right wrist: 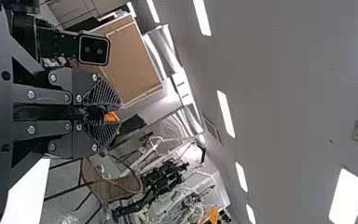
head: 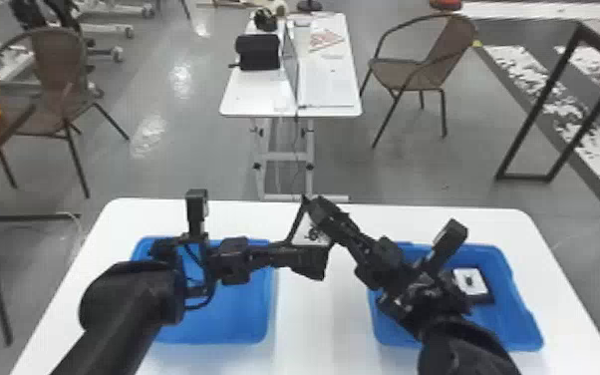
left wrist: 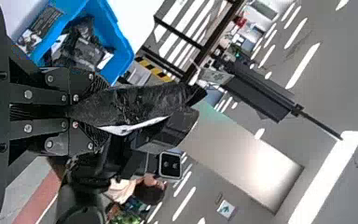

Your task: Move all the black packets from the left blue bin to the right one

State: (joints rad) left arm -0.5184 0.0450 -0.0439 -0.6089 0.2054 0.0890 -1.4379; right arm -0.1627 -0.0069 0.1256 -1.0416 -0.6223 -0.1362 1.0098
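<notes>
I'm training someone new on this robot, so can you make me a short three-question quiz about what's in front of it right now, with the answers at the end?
1. True or false: the left claw is gripping a black packet.
2. Where does the packet with a white patch lie?
A) on the floor
B) inside the right blue bin
C) on a chair
3. Fill in the blank: the left blue bin stands on a table whose top is coloured ____.

Key: 1. True; 2. B; 3. white
</notes>
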